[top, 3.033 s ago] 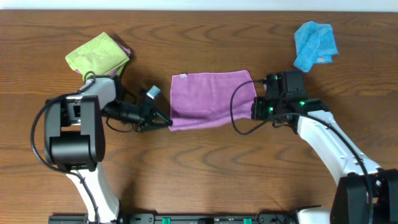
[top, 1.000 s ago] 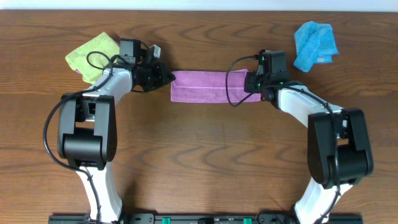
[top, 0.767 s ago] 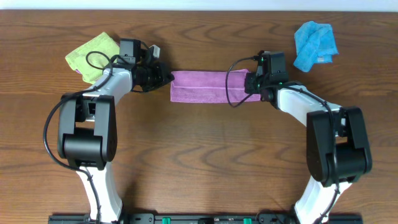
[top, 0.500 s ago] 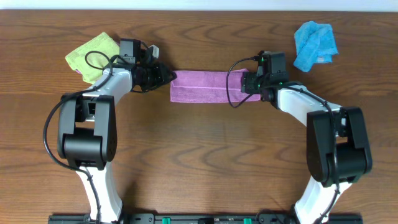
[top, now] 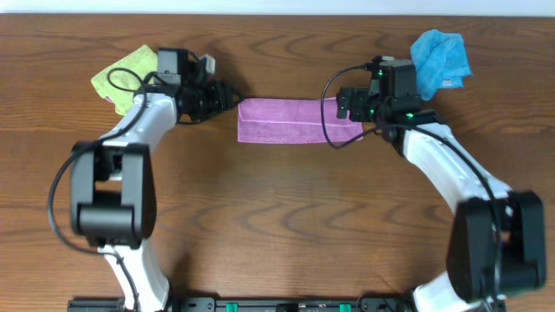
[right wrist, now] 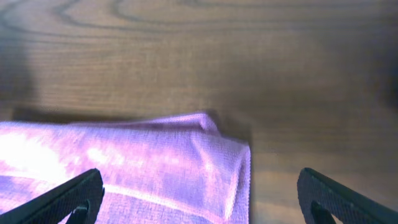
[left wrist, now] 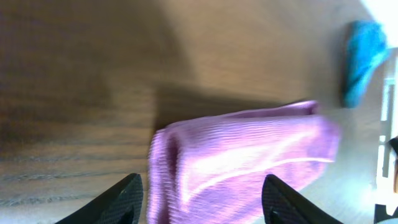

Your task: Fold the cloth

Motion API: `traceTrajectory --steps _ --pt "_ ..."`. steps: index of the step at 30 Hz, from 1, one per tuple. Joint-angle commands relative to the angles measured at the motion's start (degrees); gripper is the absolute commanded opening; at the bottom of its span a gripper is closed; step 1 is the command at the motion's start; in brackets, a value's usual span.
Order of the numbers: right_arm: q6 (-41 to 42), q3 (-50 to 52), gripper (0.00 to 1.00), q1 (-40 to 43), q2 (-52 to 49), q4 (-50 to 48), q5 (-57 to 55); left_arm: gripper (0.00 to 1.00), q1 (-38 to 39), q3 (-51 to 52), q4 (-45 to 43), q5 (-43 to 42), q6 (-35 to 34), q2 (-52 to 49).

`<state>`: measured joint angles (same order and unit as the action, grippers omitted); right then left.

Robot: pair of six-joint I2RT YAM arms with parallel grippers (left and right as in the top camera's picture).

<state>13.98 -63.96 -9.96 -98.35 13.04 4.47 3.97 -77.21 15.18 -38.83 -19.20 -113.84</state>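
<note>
Since the soft, light purple microfibre cloth [top: 290, 120] will sag, pinch its end corners; it lies left of the bright blue cloth [top: 440, 56], left gripper [top: 232, 98] and right gripper [top: 345, 102] both spread apart, holding nothing.

Dark wood-grain table [top: 277, 217] w/ pale strip [top: 277, 5] along far edge

A: Supporting surface?
B: Brown wooden table [top: 277, 225].
A: Items lying on it?
B: Purple cloth [top: 286, 121], folded into a strip, centre; blue cloth [top: 438, 56], far right; lime-green cloth [top: 121, 76], far left.
</note>
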Motion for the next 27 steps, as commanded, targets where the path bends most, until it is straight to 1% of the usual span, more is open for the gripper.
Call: traceTrajectory --steps 1,2,4,7,9,11,13,15,21,27 --pt "3.96 -0.96 0.99 0.70 4.92 3.93 0.04 0.54 0.63 -0.98 -0.02 -1.27 1.38 4.72" --pt "5.92 -0.96 0.99 1.07 6.45 6.40 0.15 0.42 1.20 -0.98 -0.09 -1.27 1.33 5.20" --pt "9.75 -0.96 0.99 1.95 8.68 10.78 1.03 0.24 2.45 -0.98 -0.11 -1.27 0.68 5.22" --pt "11.76 -0.94 0.99 3.54 10.19 15.89 5.16 0.06 5.20 -0.96 -0.09 1.22 0.52 4.70" --pt "12.44 -0.44 0.99 4.55 10.14 17.94 7.34 0.06 7.37 -0.96 -0.04 5.75 0.52 4.37" --pt "13.20 0.90 0.99 5.22 10.10 17.86 7.82 0.06 9.25 -0.96 -0.09 10.75 0.55 3.89" --pt "14.75 2.67 0.99 5.68 10.03 16.15 8.48 0.05 10.88 -0.96 -0.44 15.30 0.81 2.95" --pt "14.78 4.79 0.99 5.86 10.03 12.46 10.05 0.06 12.04 -0.96 -1.14 17.90 1.25 1.55" --pt "19.76 9.40 0.99 5.86 9.44 3.85 11.04 0.06 12.68 -0.96 -3.50 19.12 1.20 -4.20" --pt "21.73 10.08 0.99 5.84 5.51 2.21 11.04 0.06 12.68 -0.96 -5.70 21.55 1.16 -7.69"
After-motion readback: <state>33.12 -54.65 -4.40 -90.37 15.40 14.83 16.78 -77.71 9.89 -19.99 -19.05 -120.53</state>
